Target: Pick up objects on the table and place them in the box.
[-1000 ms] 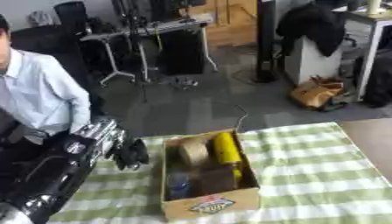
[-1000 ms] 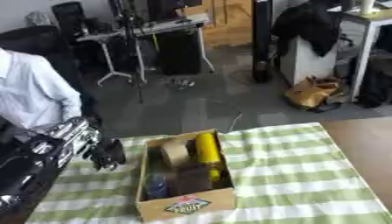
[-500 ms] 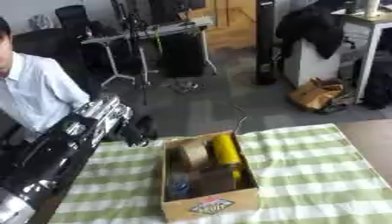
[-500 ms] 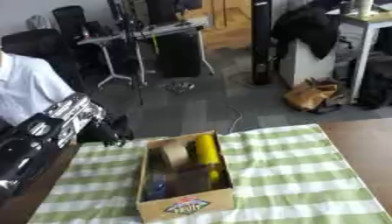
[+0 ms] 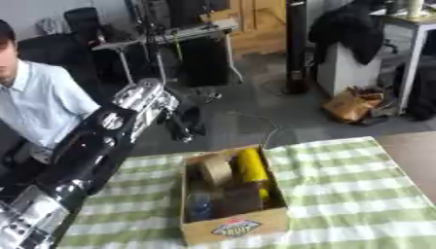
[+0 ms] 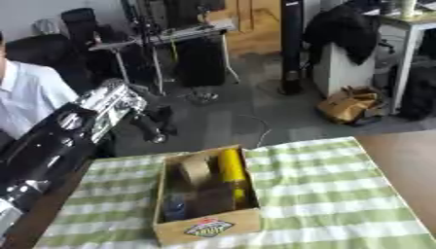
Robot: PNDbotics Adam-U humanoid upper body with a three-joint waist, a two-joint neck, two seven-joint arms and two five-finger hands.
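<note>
Worktop (image 5: 357,189) cloth: green/white check. Box (image 5: 234,228): tan cardboard w/ red-white-green label on front. Inside: yellow cylinder (image 5: 253,168), tan tape roll (image 5: 215,170), blue item (image 5: 198,206), dark brown block (image 5: 241,198). Left hand (image 5: 186,124) black; arm black w/ silver joints.

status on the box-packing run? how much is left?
Looks mostly done: the box holds a yellow cylinder, a tape roll and a blue item. The left robot hand is raised high above the table; whether it carries anything is unclear. Nothing loose shows on the green checked cloth.
</note>
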